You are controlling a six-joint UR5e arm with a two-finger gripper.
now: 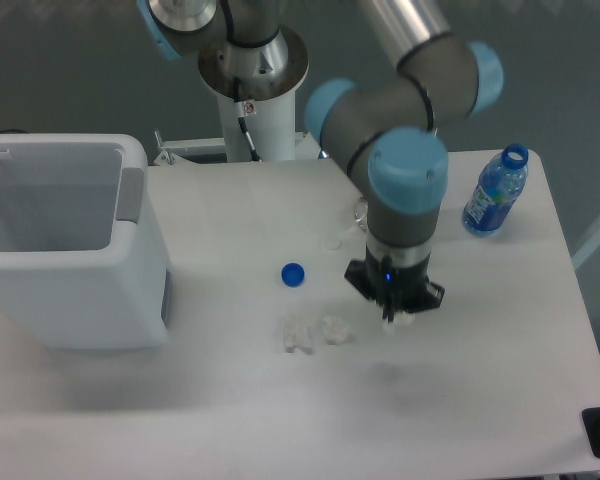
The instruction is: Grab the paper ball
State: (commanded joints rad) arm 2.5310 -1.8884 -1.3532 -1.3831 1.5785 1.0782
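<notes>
Gripper (pixel 393 318) lifted off surface (pixel 500 340), fingers pinching paper ball (pixel 400 322); grip looks marginal, wad could slip down by the loose wads (pixel 315 332)

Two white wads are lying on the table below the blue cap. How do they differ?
The left wad is larger and two-lobed; the right wad is smaller, rounder and compact. The right wad lies nearer the tool than the left wad. Both are crumpled white paper resting on the table.

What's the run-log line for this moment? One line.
gripper: shut on small crumpled white paper ball, held above white table | larger white paper wad, rounder white paper wad: on table
</notes>
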